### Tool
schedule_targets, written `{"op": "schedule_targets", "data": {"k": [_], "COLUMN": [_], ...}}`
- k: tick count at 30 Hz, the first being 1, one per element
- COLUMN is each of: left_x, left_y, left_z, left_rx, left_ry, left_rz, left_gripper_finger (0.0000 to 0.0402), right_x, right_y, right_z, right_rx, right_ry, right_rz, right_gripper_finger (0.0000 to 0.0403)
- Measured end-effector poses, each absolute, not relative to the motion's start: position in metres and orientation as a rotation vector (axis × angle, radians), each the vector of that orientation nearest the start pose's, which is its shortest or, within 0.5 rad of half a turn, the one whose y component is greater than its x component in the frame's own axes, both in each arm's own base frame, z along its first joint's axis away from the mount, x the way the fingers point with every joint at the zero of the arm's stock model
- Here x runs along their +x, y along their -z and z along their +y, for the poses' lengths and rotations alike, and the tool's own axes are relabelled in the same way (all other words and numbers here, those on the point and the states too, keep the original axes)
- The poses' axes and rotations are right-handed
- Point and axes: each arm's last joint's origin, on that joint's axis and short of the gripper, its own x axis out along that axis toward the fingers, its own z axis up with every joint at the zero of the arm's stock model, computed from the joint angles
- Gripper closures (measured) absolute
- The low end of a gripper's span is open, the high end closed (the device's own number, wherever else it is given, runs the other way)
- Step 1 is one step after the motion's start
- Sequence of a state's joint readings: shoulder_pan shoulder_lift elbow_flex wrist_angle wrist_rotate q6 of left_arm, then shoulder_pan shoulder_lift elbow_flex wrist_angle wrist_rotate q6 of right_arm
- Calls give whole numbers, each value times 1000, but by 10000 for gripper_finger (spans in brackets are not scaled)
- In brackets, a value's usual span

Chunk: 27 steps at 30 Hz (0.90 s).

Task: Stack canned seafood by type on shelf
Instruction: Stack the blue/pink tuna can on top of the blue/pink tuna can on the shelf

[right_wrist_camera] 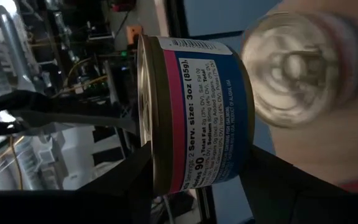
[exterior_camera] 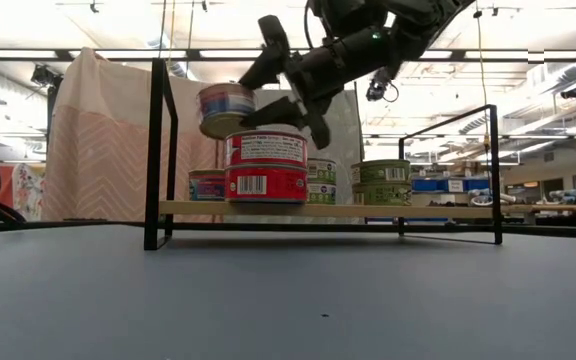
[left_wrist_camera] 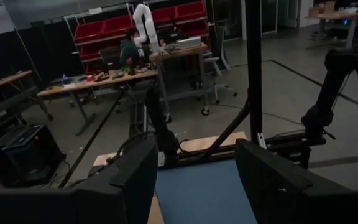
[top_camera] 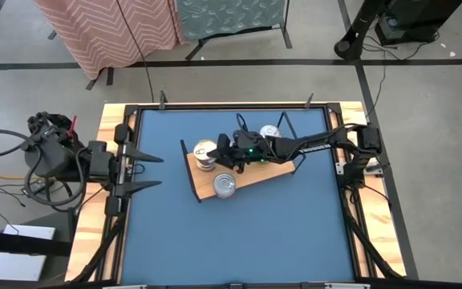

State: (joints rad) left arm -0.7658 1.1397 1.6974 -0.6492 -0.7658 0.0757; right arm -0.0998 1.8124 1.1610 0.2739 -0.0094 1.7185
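The right jaws point(exterior_camera: 268, 95) are clamped on a blue tin point(exterior_camera: 223, 108), gripping it by lid and base so it hangs tilted in the air. In the right wrist view the same tin point(right_wrist_camera: 194, 115) fills the frame between the two dark fingers, its blue and pink side label readable.

The held tin hangs just above and a little left of a stack of two red tins point(exterior_camera: 266, 166) standing on the shelf point(exterior_camera: 418, 210). Behind that stack, toward the shelf's left end frame, sits another blue tin point(exterior_camera: 206, 185); green tins point(exterior_camera: 380, 183) stand farther right. From above, the shelf point(top_camera: 251, 178) lies skewed in the middle of the worktop point(top_camera: 239, 241), with silver lids showing beside the arm.

The step in hand looks like carrying a blue tin to its own kind. The next move would call for levelling the tin, shifting it clear of the red stack, and lowering it squarely onto the blue one before letting go; the tilt and the close red stack make a knock the likely risk.

The left jaws point(top_camera: 152, 171) wait apart and empty at the worktop's left edge.
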Motion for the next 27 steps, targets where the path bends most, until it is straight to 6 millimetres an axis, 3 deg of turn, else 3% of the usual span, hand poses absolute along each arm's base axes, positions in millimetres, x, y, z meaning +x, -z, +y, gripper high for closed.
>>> {"op": "schedule_targets", "data": {"k": [9, 27], "left_x": [139, 137], "left_y": [-517, -516], "left_z": [-107, -109], "left_rx": [101, 106], "left_ry": [27, 43], "left_rz": [59, 63], "left_gripper_finger": [184, 184], "right_x": [421, 416], "right_y": [-219, -212], "right_z": [-39, -42], "right_rx": [1675, 1636], "right_ry": [352, 491], "right_rz": [243, 263], "right_gripper_finger": [191, 191]}}
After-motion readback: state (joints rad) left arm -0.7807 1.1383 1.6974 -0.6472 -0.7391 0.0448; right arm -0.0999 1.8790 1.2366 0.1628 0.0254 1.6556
